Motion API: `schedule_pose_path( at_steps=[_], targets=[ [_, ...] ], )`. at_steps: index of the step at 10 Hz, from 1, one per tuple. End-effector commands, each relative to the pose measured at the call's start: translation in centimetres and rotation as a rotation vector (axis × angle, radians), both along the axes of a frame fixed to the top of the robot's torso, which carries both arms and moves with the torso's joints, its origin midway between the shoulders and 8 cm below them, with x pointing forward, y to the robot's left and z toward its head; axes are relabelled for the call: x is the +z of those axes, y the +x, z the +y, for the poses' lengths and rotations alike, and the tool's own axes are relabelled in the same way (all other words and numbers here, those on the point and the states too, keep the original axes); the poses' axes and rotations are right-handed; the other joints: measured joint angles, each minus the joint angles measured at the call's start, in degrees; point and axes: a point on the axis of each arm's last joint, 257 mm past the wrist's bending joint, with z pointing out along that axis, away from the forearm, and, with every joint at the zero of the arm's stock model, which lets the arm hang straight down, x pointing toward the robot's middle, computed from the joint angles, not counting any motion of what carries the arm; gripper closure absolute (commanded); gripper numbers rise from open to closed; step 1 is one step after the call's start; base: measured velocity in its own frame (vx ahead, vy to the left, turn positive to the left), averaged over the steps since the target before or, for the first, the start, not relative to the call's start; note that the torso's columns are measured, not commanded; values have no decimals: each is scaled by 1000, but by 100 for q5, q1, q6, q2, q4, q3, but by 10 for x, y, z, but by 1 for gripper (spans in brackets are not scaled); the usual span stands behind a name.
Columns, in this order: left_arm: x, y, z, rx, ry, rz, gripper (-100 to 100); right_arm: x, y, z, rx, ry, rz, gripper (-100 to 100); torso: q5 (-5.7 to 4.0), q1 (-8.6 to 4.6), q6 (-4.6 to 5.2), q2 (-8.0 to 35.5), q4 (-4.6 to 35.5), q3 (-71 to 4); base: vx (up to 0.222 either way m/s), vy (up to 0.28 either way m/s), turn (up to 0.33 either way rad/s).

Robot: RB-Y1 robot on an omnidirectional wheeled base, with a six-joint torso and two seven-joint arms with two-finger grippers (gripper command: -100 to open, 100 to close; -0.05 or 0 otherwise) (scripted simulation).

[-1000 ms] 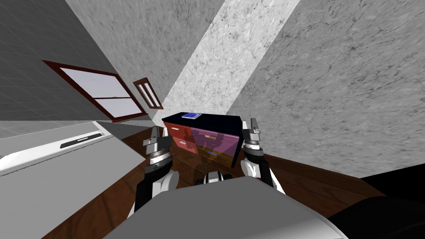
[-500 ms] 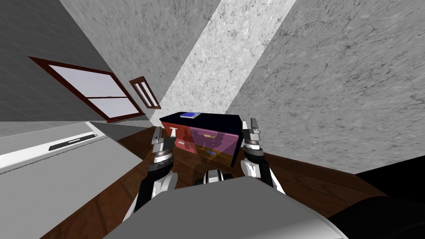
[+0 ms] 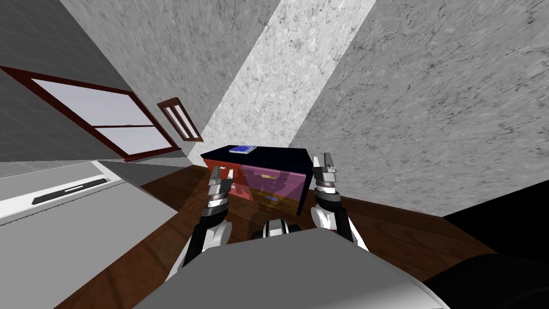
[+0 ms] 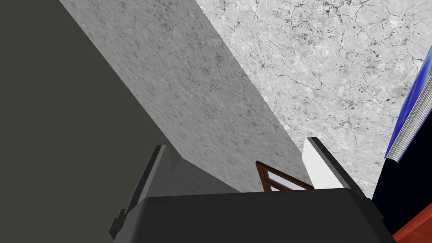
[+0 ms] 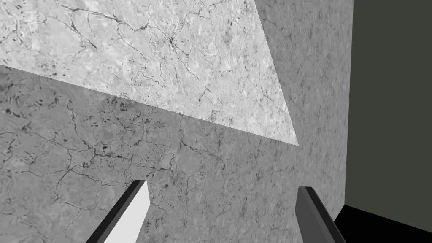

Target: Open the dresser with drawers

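Note:
The dresser point(image 3: 279, 185) stands against the grey wall, with a dark top, a red left part and a purple front whose drawers have small handles point(image 3: 266, 176). All the drawers look shut. My left gripper point(image 3: 221, 173) is raised in front of the red part, open and holding nothing. In the left wrist view its fingers point(image 4: 320, 164) stand wide apart beside the dresser's dark top point(image 4: 405, 194). My right gripper point(image 3: 323, 162) is raised by the dresser's right end, open and empty point(image 5: 223, 206).
A blue book point(image 3: 243, 149) lies on the dresser's top, its edge point(image 4: 411, 114) close to my left hand. A grey-white block point(image 3: 64, 225) fills the left, under a red-framed window point(image 3: 102, 115). Wooden floor point(image 3: 161, 230) runs between them. A black area point(image 3: 498, 214) lies at the right.
My view has swung, sliding the window leftward. My left gripper has moved right, closer to the dresser's red part. The right arm has kept its place.

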Motion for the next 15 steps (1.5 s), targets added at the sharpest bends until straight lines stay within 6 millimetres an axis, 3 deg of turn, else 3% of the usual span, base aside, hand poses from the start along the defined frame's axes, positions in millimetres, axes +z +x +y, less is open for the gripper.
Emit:
schedule_pose_path(
  at_steps=[1, 10, 14, 15],
  targets=[
    [-18, 9, -2, -10, 2, 32, -100, 0, 0, 0, 0, 0, 0, 0, 0, 0, 0, 1, 0, 1, 10, -3, -33],
    [-118, 58, -12, -52, -10, 221, -100, 0, 0, 0, 0, 0, 0, 0, 0, 0, 0, 1, 0, 1, 14, -5, -89],
    [-153, 70, -16, -64, -18, 288, -100, 0, 0, 0, 0, 0, 0, 0, 0, 1, -1, 3, 1, 1, 15, -3, -69],
    [-153, 70, -16, -64, -18, 288, -100, 0, 0, 0, 0, 0, 0, 0, 0, 0, 1, 3, 1, 2, 7, -1, -35]
  ],
)
